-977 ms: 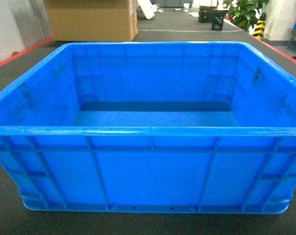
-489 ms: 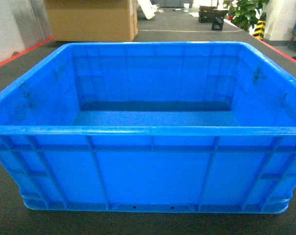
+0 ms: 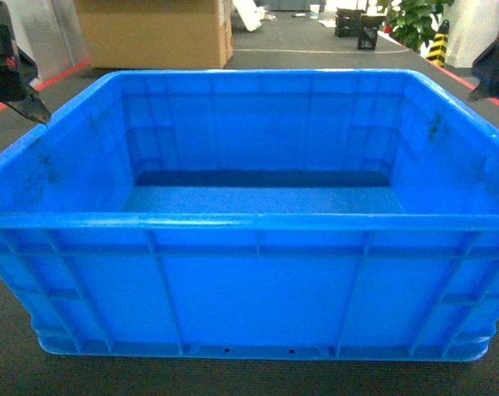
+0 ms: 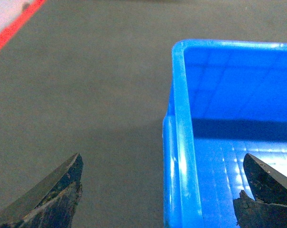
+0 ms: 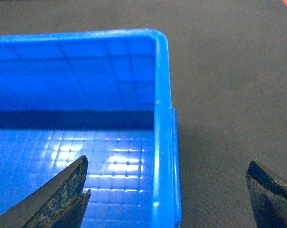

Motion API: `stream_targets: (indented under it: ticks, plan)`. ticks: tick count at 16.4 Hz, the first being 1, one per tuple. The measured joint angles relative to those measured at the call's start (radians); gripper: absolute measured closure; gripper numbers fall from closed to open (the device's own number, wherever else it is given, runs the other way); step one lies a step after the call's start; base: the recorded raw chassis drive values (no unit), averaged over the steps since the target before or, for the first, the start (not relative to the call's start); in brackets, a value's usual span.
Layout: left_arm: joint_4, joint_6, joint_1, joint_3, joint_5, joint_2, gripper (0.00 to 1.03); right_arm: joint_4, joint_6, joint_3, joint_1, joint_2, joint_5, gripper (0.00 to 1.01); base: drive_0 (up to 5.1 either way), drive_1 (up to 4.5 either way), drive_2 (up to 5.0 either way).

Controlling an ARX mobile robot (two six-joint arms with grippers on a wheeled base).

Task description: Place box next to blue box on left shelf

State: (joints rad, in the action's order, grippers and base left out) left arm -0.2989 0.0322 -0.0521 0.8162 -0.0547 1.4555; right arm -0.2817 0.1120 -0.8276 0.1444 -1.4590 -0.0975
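Observation:
The box [image 3: 249, 272], a large bright-blue open-topped crate, stands empty on the dark floor and fills the head view. My left gripper [image 3: 18, 82] hovers over the crate's left wall. In the left wrist view that gripper [image 4: 163, 161] is open, one finger outside the left rim [image 4: 181, 142] and the other over the crate's floor. My right gripper [image 3: 490, 78] hovers over the right wall. It too is open [image 5: 167, 164] and straddles the right rim [image 5: 164, 142]. Neither gripper touches the crate. The left shelf and the other blue box are out of view.
A big cardboard box [image 3: 154, 33] stands behind the crate at the back left. Red floor tape [image 3: 63, 76] runs along the left side. A potted plant [image 3: 414, 21] and a yellow-black post [image 3: 437, 45] stand at the back right.
Both grippers have come into the head view, at the upper left and upper right, above the crate's side walls. The crate has not moved.

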Motion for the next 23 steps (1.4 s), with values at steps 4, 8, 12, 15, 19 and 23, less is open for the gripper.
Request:
stream_targets:
  ticks: [4, 8, 12, 15, 19, 23]
  plan:
    - [0.208, 0.039, -0.041, 0.07, 0.001, 0.044, 0.05, 0.144, 0.048, -0.039, 0.014, -0.09, 0.019, 0.03, 0.0, 0.0, 0.0]
    - [0.311, 0.039, -0.055, 0.098, -0.021, 0.091, 0.05, 0.149, 0.076, -0.047, 0.04, -0.14, 0.024, 0.03, 0.0, 0.0, 0.0]
    - [0.349, 0.043, -0.064, 0.118, -0.014, 0.113, 0.05, 0.15, 0.086, -0.047, 0.04, -0.151, 0.023, 0.03, 0.0, 0.0, 0.0]
    - [0.362, 0.047, -0.076, 0.124, -0.013, 0.131, 0.05, 0.161, 0.098, -0.047, 0.039, -0.155, 0.014, 0.03, 0.0, 0.0, 0.0]
    - [0.379, 0.035, -0.084, 0.124, -0.024, 0.146, 0.27, 0.166, 0.102, -0.048, 0.039, -0.156, -0.009, 0.26, 0.0, 0.0, 0.0]
    - [0.365, 0.028, -0.082, 0.123, -0.051, 0.148, 0.67, 0.153, 0.093, -0.046, 0.038, -0.156, -0.035, 0.66, 0.0, 0.0, 0.0]
